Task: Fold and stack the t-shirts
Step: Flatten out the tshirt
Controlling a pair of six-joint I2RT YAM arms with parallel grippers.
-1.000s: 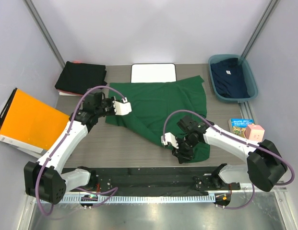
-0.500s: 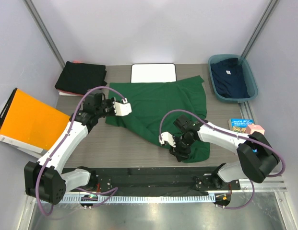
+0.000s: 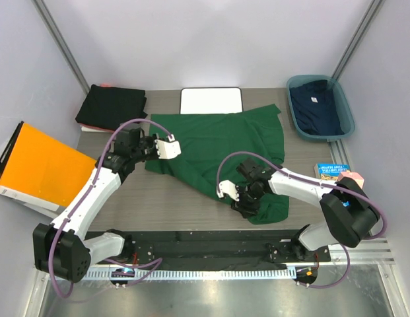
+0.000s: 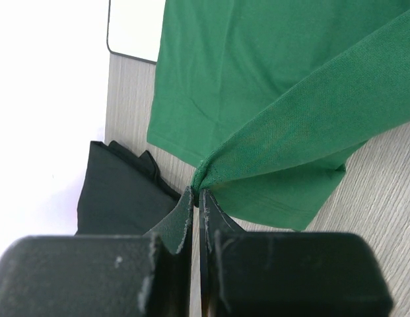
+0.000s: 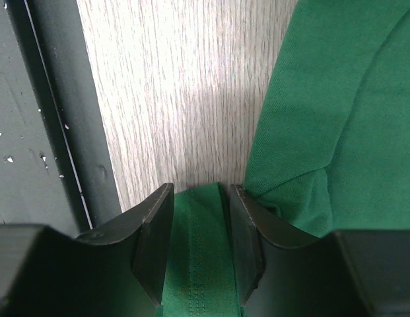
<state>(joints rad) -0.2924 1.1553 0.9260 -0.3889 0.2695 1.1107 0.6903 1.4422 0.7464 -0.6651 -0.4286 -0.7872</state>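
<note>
The dark green t-shirt [image 3: 218,139], soft, light and limp, lies mid-table, best held at its hems: left gripper [image 4: 197,205] pinches its left edge, while right gripper [image 5: 199,198] straddles the near hem, clamping undeterminable.

A dark green t-shirt [image 3: 218,142] is spread, rumpled, between the grippers: one edge is pinched in the left gripper [image 4: 196,198], and a hemmed fold is set between the right gripper [image 5: 199,198] fingers. Black folded t-shirts [image 3: 112,105] are stacked beyond the left gripper, a navy t-shirt [image 3: 315,105] well beyond the right
</note>
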